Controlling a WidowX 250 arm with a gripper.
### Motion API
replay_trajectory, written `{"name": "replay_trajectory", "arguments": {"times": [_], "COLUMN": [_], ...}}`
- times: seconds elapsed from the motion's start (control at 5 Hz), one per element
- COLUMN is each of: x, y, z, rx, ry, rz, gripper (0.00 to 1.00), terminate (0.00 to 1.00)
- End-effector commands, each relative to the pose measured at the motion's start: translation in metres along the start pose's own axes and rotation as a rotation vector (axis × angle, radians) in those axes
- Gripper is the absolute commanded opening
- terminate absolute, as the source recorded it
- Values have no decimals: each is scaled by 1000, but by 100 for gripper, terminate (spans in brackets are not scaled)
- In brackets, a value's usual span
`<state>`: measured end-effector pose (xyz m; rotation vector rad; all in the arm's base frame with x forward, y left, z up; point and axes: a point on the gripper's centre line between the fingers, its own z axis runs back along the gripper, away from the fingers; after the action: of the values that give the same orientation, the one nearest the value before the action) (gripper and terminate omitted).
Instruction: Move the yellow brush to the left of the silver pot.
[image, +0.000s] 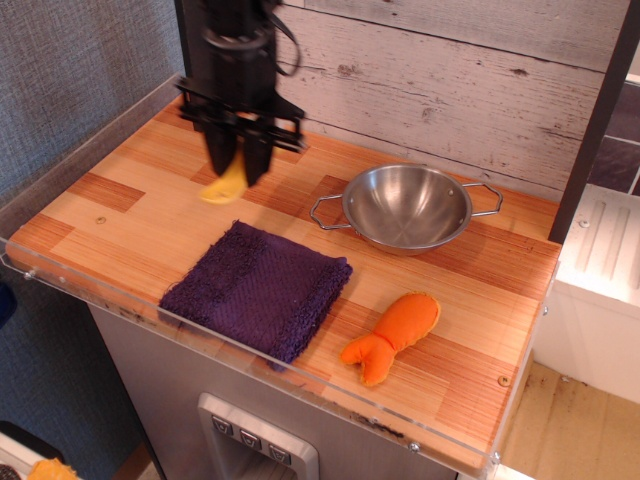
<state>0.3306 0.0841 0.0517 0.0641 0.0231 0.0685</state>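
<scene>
1. The yellow brush (226, 186) was held pinched in the closed gripper (241, 168), lifted above the wooden counter (470, 300), left of the silver pot (406, 207).
2. Its handle hung below the fingers; the bristles were hidden.
3. It was judged light, stiff and smooth, likely to slip or swivel, and best gripped near the head.

whitewashed plank wall (450, 70) behind a wooden counter (480, 290) — grey textured side wall (70, 80).
</scene>
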Motion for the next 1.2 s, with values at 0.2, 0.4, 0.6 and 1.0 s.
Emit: {"name": "replay_trajectory", "arguments": {"times": [0.2,0.4,0.6,1.0], "x": [46,42,36,7], "y": [-25,-27,-27,-37], "z": [-21,-17,5,71], "rx": [24,41,54,97], "ry": [-57,-65,-127,-248], "rz": [4,-21,-55,-103], "gripper": [0,100,100,100], "terminate": [0,0,0,0]}}
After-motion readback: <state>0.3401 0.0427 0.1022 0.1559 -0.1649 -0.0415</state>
